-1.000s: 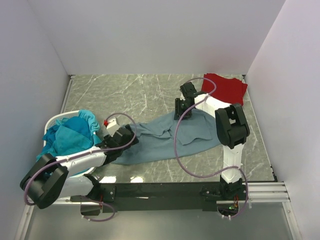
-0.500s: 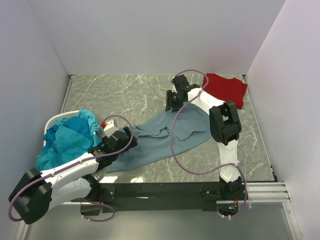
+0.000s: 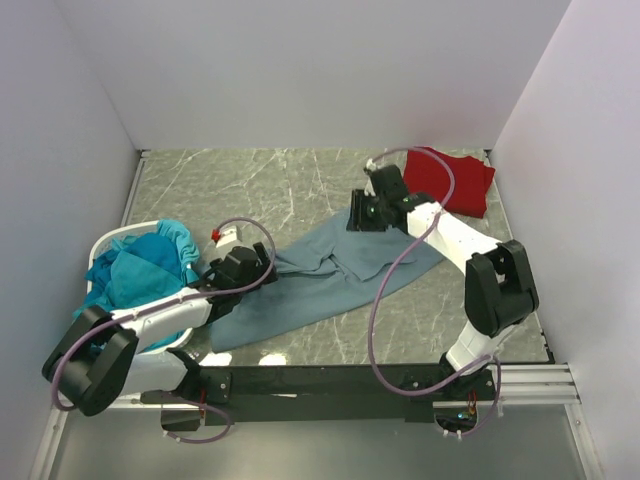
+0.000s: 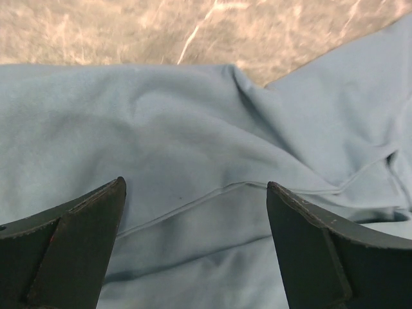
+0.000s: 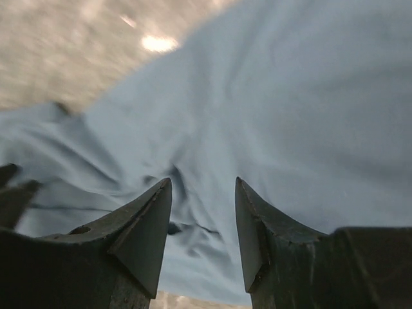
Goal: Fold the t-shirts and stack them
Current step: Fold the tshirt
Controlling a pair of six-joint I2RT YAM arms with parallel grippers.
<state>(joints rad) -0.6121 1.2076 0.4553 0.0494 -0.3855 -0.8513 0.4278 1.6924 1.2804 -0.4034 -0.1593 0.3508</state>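
A grey-blue t-shirt (image 3: 320,278) lies rumpled across the middle of the marble table. My left gripper (image 3: 264,268) hovers over its left end, jaws wide open; the left wrist view shows the shirt (image 4: 193,129) and a seam between the open fingers (image 4: 195,185). My right gripper (image 3: 360,212) is over the shirt's far right corner, jaws open with cloth (image 5: 290,96) below the gap (image 5: 203,181). A folded red t-shirt (image 3: 455,178) lies at the back right. Teal t-shirts (image 3: 140,270) fill a basket at the left.
The white basket (image 3: 108,240) stands at the table's left edge. A small white object with a red tip (image 3: 222,236) is mounted on my left gripper. White walls close the table on three sides. A black rail (image 3: 330,382) runs along the near edge.
My right arm's elbow has swung out to the right and its gripper has risen above the shirt's far corner. The shirt's right side has bunched narrower. My left gripper barely moved.
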